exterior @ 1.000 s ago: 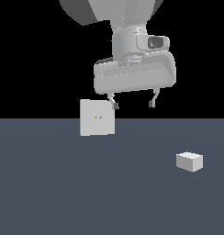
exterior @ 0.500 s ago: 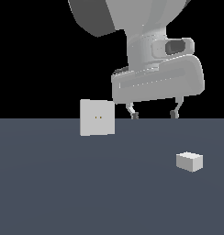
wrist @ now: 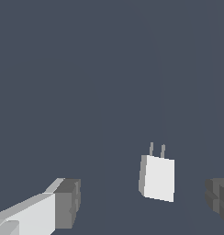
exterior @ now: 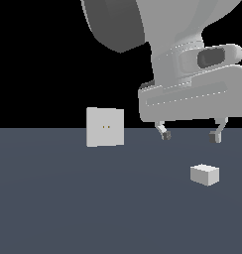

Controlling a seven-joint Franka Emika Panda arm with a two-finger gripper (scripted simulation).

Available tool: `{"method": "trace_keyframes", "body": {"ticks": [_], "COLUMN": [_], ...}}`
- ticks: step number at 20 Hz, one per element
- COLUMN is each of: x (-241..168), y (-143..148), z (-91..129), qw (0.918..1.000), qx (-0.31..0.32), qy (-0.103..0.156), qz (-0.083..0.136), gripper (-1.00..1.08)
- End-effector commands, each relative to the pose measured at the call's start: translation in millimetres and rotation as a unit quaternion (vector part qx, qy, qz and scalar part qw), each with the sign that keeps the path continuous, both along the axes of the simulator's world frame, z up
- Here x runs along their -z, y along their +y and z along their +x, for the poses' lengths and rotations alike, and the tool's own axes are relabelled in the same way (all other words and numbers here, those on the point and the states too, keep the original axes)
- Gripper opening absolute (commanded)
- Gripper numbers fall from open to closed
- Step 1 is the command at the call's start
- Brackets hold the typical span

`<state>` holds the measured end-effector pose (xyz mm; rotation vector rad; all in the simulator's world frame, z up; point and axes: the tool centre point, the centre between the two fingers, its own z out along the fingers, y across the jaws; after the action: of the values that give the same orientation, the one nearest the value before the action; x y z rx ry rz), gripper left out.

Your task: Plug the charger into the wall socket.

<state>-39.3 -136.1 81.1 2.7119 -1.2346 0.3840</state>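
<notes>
Exterior view: the charger (exterior: 205, 174) is seen lying on the floor, well apart from the socket (exterior: 105, 127). The gripper (exterior: 191, 135) is held spread above it, empty. Nothing is grasped yet; pickup and plugging are left.

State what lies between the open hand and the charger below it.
Nothing: in the exterior view only bare floor and empty air separate the hand from the charger; the wrist view agrees.
</notes>
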Motion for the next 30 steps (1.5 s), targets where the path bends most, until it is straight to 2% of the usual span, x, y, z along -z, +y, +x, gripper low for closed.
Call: {"method": "trace_keyframes", "body": {"ticks": [1,11,20,30], "x": [5,17,23,63], "y": [-7,-20,-20,-20], "z": [-6,-22,-23,-24], "qw": [0.9996,0.9963,0.9960,0.9959], "qx": [0.025,0.083,0.086,0.087], "qy": [-0.007,-0.021,-0.021,-0.021], "qz": [-0.004,-0.013,-0.013,-0.012], "gripper": [1.00,1.00,1.00,1.00]}}
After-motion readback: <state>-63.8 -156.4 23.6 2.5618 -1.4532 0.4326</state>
